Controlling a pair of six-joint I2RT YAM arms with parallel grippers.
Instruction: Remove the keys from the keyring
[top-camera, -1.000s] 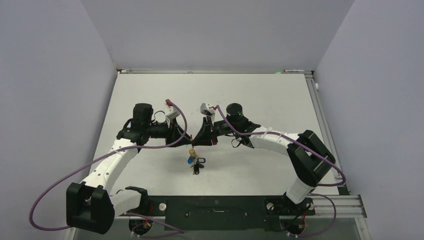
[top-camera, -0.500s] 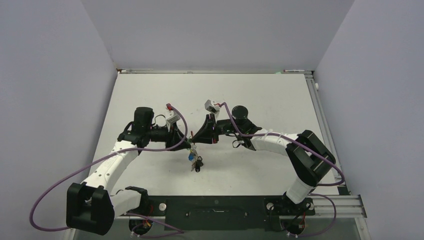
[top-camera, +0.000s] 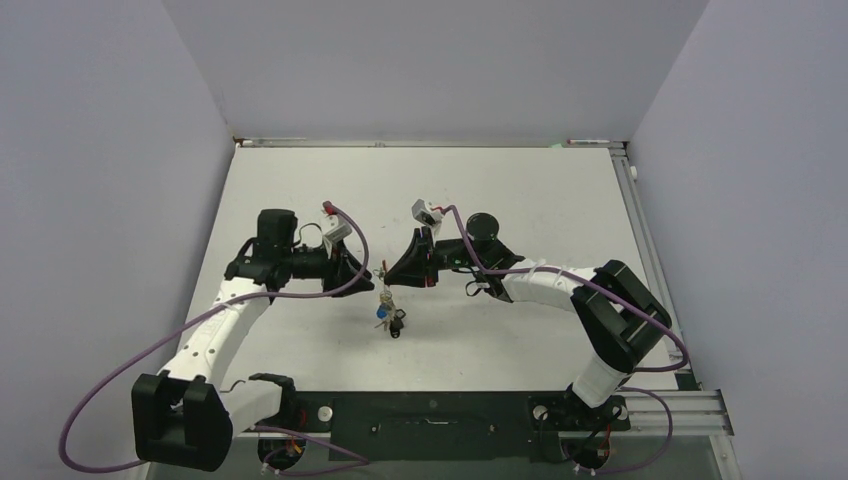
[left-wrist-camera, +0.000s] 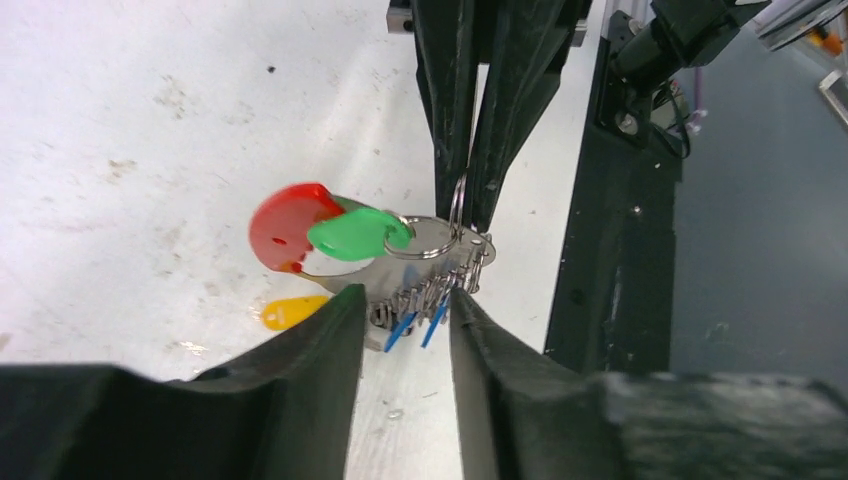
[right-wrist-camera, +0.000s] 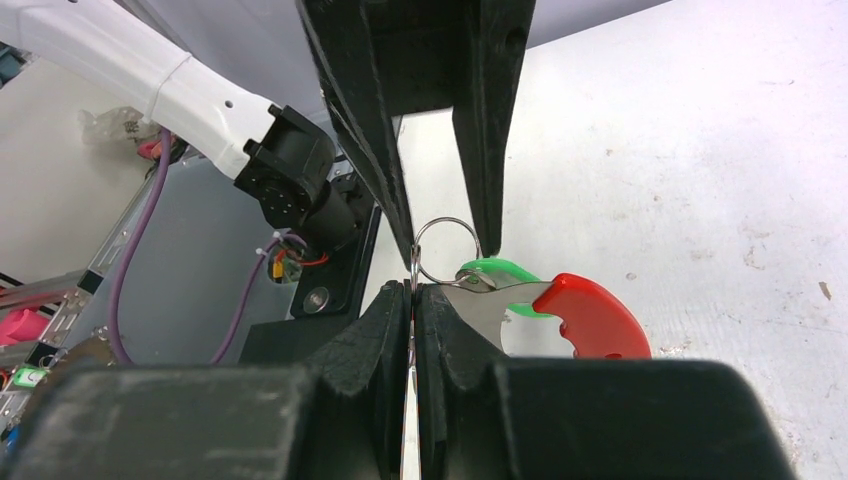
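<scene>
Two pincers meet tip to tip above the counter, each arm reaching inward with its forearm roughly level. The right pincer is pressed together on a thin wire loop. The keyring hangs from that loop, its long axis running off to that pincer's right, red arc farthest out. The keys bunch just beyond the right pincer's tips, clear of the fingers of the left pincer. Those fingers stand partly spread, with nothing between them. The left arm is thus not placed on the keys. Freeing one likely means drawing it along the wire, away from the right pincer's hold.
</scene>
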